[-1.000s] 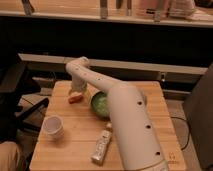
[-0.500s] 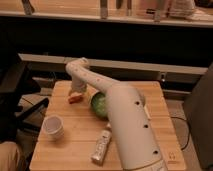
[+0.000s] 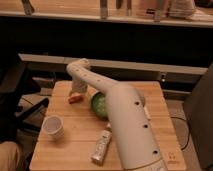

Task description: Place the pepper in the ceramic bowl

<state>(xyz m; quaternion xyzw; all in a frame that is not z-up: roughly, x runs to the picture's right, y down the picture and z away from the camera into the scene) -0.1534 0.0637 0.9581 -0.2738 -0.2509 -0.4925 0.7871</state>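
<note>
The pepper (image 3: 75,99) is a small orange-red piece lying on the wooden table (image 3: 70,145), at its far left part. My gripper (image 3: 78,92) hangs right over it at the end of the white arm (image 3: 125,120), its tips at or just above the pepper. The ceramic bowl (image 3: 98,104) is dark green with a lighter inside and stands just right of the pepper, partly hidden by the arm.
A small white cup (image 3: 53,126) stands at the table's left front. A white tube with dark print (image 3: 102,146) lies near the front middle. A dark chair (image 3: 20,100) is left of the table, a counter ledge behind it.
</note>
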